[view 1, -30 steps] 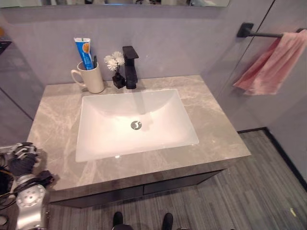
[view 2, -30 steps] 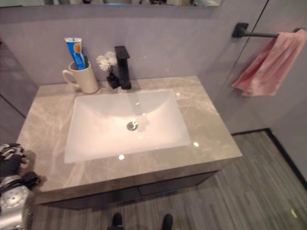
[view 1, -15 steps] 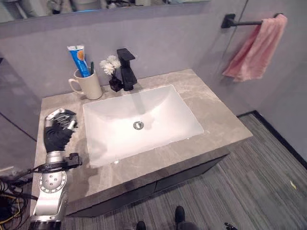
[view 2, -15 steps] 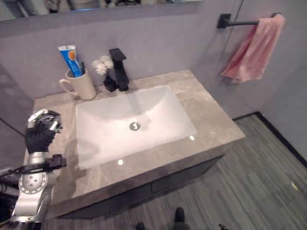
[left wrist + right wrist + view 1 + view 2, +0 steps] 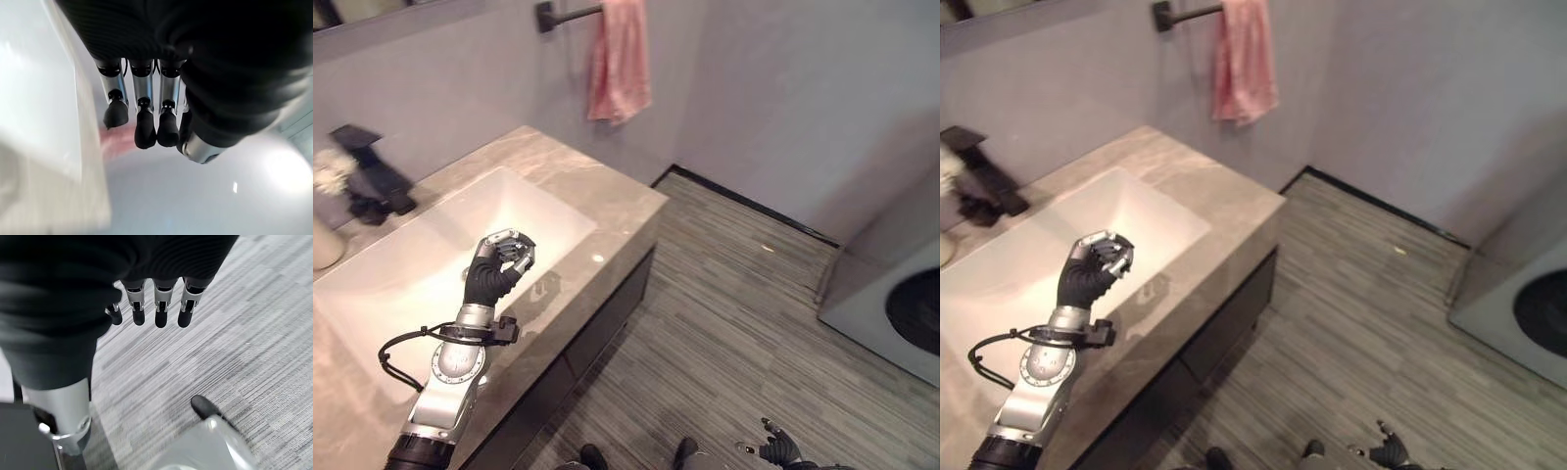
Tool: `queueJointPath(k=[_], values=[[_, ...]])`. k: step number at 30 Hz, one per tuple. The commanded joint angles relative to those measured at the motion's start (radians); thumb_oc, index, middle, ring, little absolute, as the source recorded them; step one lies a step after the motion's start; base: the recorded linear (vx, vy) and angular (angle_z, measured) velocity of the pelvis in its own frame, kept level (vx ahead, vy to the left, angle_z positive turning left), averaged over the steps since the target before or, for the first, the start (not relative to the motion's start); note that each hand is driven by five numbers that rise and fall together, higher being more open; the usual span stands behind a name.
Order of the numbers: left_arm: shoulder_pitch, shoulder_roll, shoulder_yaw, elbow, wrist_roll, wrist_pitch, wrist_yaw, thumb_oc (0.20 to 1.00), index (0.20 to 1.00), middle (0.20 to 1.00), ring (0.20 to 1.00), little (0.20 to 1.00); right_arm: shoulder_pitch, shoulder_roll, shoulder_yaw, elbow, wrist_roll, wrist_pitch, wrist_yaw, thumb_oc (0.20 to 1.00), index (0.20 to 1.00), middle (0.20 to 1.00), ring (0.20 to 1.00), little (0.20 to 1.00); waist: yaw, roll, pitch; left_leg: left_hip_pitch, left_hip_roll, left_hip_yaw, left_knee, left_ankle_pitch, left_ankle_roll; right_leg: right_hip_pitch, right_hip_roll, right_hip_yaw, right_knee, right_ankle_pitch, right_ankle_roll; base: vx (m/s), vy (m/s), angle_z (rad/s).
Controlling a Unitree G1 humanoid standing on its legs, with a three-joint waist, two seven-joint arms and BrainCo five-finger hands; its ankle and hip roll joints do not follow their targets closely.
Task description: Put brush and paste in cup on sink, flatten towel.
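Note:
The pink towel (image 5: 618,59) hangs bunched from a black bar (image 5: 570,13) on the wall past the counter's far end. A sliver of the cream cup (image 5: 321,245) shows at the edge, near the black faucet (image 5: 374,172) and white flowers (image 5: 327,170). My left hand (image 5: 497,262) hovers over the front of the white basin (image 5: 401,264), fingers loosely bent and holding nothing. In the left wrist view its fingertips (image 5: 145,134) point toward a pink blur of towel (image 5: 117,141). My right hand (image 5: 779,450) hangs low over the floor, and its fingers (image 5: 160,308) are relaxed and empty.
The grey marble counter (image 5: 607,211) ends a short way below the towel. Striped grey flooring (image 5: 734,313) spreads out beyond it. A grey appliance with a dark round door (image 5: 901,313) stands at the right by the wall.
The camera has swung toward the towel side, so the cup and faucet sit at the view's left edge. My left hand has risen from the counter's front corner to over the basin.

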Motion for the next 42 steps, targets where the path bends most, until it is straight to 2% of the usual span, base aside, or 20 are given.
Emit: queueJointPath(k=[1,4,5,6,9,10,11,12,13,14,15,16,17,18,19,22,24,26,32,42], values=[[-0.042,-0.020,-0.025,0.002,0.004,-0.033,-0.009,0.200,0.200,0.200,0.200,0.200,0.007,-0.012,0.009,0.007,0.005,-0.017,-0.027,1.000,1.000,1.000,1.000,1.000,-0.008,-0.005,-0.073,0.023,0.043,-0.105,-0.009,0.021,-0.033,0.033,-0.043,0.039,0.061,0.005,0.090,0.05,-0.208,-0.82],[-0.036,-0.047,-0.050,0.057,-0.009,-0.024,-0.013,0.200,0.200,0.200,0.200,0.200,0.018,-0.024,0.019,-0.013,0.014,-0.025,-0.028,1.000,1.000,1.000,1.000,1.000,-0.043,-0.005,-0.084,0.037,0.084,-0.077,0.011,0.037,-0.059,0.041,0.014,0.114,0.025,-0.036,0.061,0.07,-0.197,-0.54],[-0.036,-0.048,-0.051,0.058,-0.009,-0.024,-0.013,0.200,0.200,0.200,0.200,0.200,0.019,-0.024,0.019,-0.013,0.014,-0.025,-0.028,1.000,1.000,1.000,1.000,1.000,-0.043,-0.005,-0.084,0.037,0.085,-0.077,0.011,0.037,-0.060,0.041,0.014,0.114,0.025,-0.036,0.060,0.06,-0.216,-0.62],[-0.026,-0.063,-0.059,0.099,-0.017,-0.012,-0.014,0.200,0.200,0.200,0.200,0.200,0.022,-0.032,0.019,-0.038,0.026,-0.031,-0.028,1.000,1.000,1.000,1.000,1.000,-0.065,-0.006,-0.085,0.046,0.109,-0.064,0.029,0.043,-0.074,0.041,0.042,0.147,0.022,-0.054,0.042,0.06,-0.230,-0.62],[-0.015,-0.074,-0.077,0.173,-0.014,0.013,-0.020,0.200,0.200,0.200,0.200,0.200,-0.001,-0.044,0.026,-0.031,0.036,-0.033,-0.036,1.000,1.000,1.000,1.000,1.000,-0.085,-0.008,-0.080,0.033,0.161,-0.054,0.146,0.042,-0.099,0.049,0.080,0.192,0.021,-0.082,0.015,0.09,-0.255,-0.71],[-0.022,-0.082,-0.092,0.219,-0.011,0.025,-0.016,0.200,0.200,0.200,0.200,0.200,-0.028,-0.056,0.036,-0.027,0.033,-0.031,-0.044,1.000,1.000,1.000,1.000,1.000,-0.076,-0.004,-0.065,0.004,0.188,-0.089,0.235,0.056,-0.122,0.053,0.100,0.215,0.028,-0.099,-0.001,0.04,-0.212,-0.96],[-0.027,-0.096,-0.105,0.265,-0.032,0.038,-0.020,0.200,0.200,0.200,0.200,0.200,-0.057,-0.067,0.053,-0.024,0.028,-0.027,-0.047,1.000,1.000,1.000,1.000,1.000,-0.069,0.000,-0.050,-0.020,0.194,-0.137,0.287,0.072,-0.134,0.055,0.111,0.232,0.034,-0.108,-0.011,-0.01,-0.152,-1.00],[-0.027,-0.107,-0.106,0.292,-0.037,0.040,-0.004,0.200,0.200,0.200,0.200,0.200,-0.084,-0.072,0.073,-0.019,0.021,-0.022,-0.049,1.000,1.000,1.000,1.000,1.000,-0.050,0.001,-0.041,-0.036,0.176,-0.220,0.322,0.075,-0.131,0.053,0.119,0.258,0.038,-0.112,-0.019,-0.11,-0.094,-0.91],[-0.040,-0.126,-0.120,0.355,-0.025,0.045,0.016,0.382,0.382,0.382,0.382,0.382,-0.114,-0.069,0.094,-0.003,0.015,-0.017,-0.053,1.000,1.000,1.000,1.000,1.000,-0.030,-0.003,-0.031,-0.066,0.140,-0.307,0.335,0.093,-0.111,0.041,0.119,0.278,0.038,-0.098,-0.029,-0.09,-0.063,-0.78],[-0.056,-0.160,-0.145,0.462,-0.028,0.071,0.025,0.435,0.435,0.435,0.435,0.435,-0.135,-0.060,0.112,0.029,0.020,-0.011,-0.054,1.000,1.000,1.000,1.000,1.000,0.003,-0.004,-0.025,-0.089,0.067,-0.435,0.307,0.066,-0.095,0.042,0.120,0.314,0.034,-0.092,-0.023,-0.04,-0.060,-0.96],[-0.085,-0.187,-0.170,0.539,-0.008,0.098,0.015,0.875,0.875,0.875,0.875,0.875,-0.146,-0.055,0.112,0.061,0.029,-0.007,-0.053,1.000,1.000,1.000,1.000,1.000,0.014,-0.003,-0.016,-0.091,0.052,-0.471,0.267,0.051,-0.080,0.051,0.111,0.323,0.029,-0.085,-0.016,0.07,-0.024,-1.10],[-0.103,-0.191,-0.191,0.600,0.055,0.118,0.020,1.000,1.000,1.000,1.000,1.000,-0.143,-0.045,0.106,0.090,0.037,0.000,-0.056,1.000,1.000,1.000,1.000,1.000,0.016,-0.001,-0.018,-0.097,0.058,-0.476,0.217,0.045,-0.073,0.058,0.108,0.324,0.020,-0.088,-0.012,0.06,-0.009,-0.95],[-0.103,-0.191,-0.191,0.600,0.055,0.118,0.020,1.000,1.000,1.000,1.000,1.000,-0.143,-0.045,0.106,0.090,0.037,0.000,-0.056,1.000,1.000,1.000,1.000,1.000,0.016,-0.001,-0.018,-0.097,0.058,-0.476,0.217,0.045,-0.073,0.058,0.108,0.324,0.020,-0.088,-0.012,0.12,0.096,-0.46],[-0.116,-0.209,-0.236,0.707,0.138,0.137,0.010,1.000,1.000,1.000,1.000,1.000,-0.124,-0.051,0.098,0.106,0.020,0.002,-0.058,1.000,1.000,1.000,1.000,1.000,0.024,0.014,-0.021,-0.118,0.061,-0.485,0.122,0.095,-0.080,0.075,0.103,0.307,0.018,-0.099,-0.005,0.12,0.118,0.04],[-0.115,-0.214,-0.251,0.756,0.176,0.158,-0.005,1.000,1.000,1.000,1.000,1.000,-0.127,-0.050,0.095,0.120,0.014,0.010,-0.056,1.000,1.000,1.000,1.000,1.000,0.030,0.015,-0.012,-0.119,0.052,-0.514,0.158,0.095,-0.085,0.083,0.099,0.307,0.021,-0.104,-0.006,0.15,0.149,0.09],[-0.133,-0.237,-0.275,0.923,0.267,0.185,-0.019,1.000,1.000,1.000,1.000,1.000,-0.129,-0.017,0.101,0.176,0.001,0.021,-0.049,1.000,1.000,1.000,1.000,1.000,0.014,0.036,-0.028,-0.069,0.036,-0.502,0.066,0.088,-0.073,0.084,0.091,0.300,0.014,-0.103,-0.001,0.10,0.135,-0.24],[-0.145,-0.250,-0.279,0.982,0.284,0.185,-0.007,1.000,1.000,1.000,1.000,1.000,-0.134,-0.004,0.102,0.207,0.003,0.020,-0.051,1.000,1.000,1.000,1.000,1.000,0.011,0.041,-0.034,-0.052,0.029,-0.502,0.045,0.090,-0.071,0.086,0.089,0.299,0.014,-0.101,0.002,0.08,0.097,-0.05],[-0.142,-0.270,-0.271,1.114,0.333,0.188,-0.004,1.000,1.000,1.000,1.000,1.000,-0.139,0.023,0.102,0.247,0.010,0.021,-0.045,1.000,1.000,1.000,1.000,1.000,0.005,0.049,-0.047,-0.011,0.014,-0.487,-0.002,0.089,-0.059,0.090,0.084,0.316,0.016,-0.098,0.008,0.12,0.134,-0.07],[-0.121,-0.274,-0.237,1.195,0.326,0.196,0.006,1.000,1.000,1.000,1.000,1.000,-0.142,0.039,0.106,0.281,0.006,0.022,-0.037,1.000,1.000,1.000,1.000,1.000,0.011,0.049,-0.051,0.013,0.003,-0.467,-0.005,0.064,-0.042,0.083,0.076,0.334,0.031,-0.098,0.018,0.07,0.072,-0.15],[-0.081,-0.272,-0.203,1.249,0.329,0.192,0.009,1.000,1.000,1.000,1.000,1.000,-0.126,0.031,0.122,0.253,-0.013,0.012,-0.009,1.000,1.000,1.000,1.000,1.000,-0.013,0.036,-0.070,0.045,0.014,-0.422,-0.011,0.053,-0.047,0.074,0.092,0.377,0.032,-0.087,0.027,0.04,0.006,-0.12]])
